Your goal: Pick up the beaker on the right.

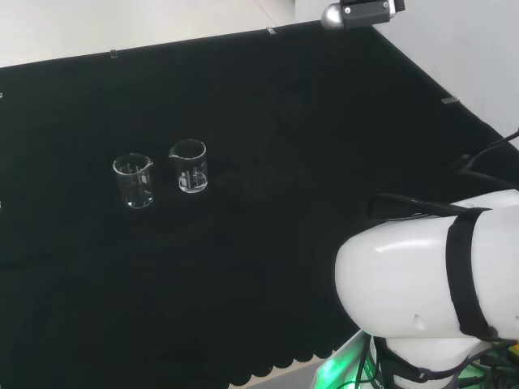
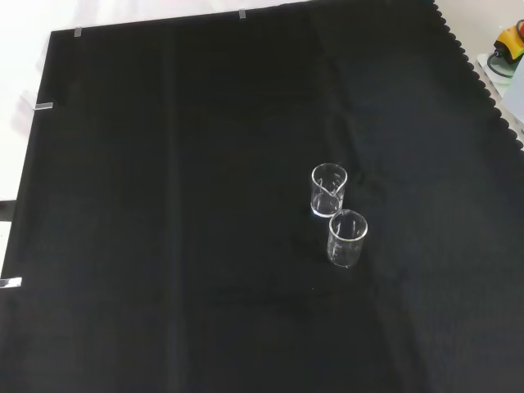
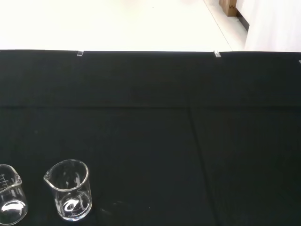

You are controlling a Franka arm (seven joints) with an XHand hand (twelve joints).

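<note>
A white robot arm link (image 1: pixel 422 279) appears at the lower right of the head view. Its shell is smooth, glossy and rounded, like a large bulb, with a soft highlight across the top. A wide black strap (image 1: pixel 462 271) wraps around the link from top to bottom. Black cables (image 1: pixel 405 207) run along its upper edge, and more thin black cables (image 1: pixel 486 158) trail off toward the right edge. Beneath the link sits a white rounded joint housing (image 1: pixel 422 361) ringed by a dark band. A green glow (image 1: pixel 336 374) shines beside the arm's base, with thin wires crossing in front of it.
</note>
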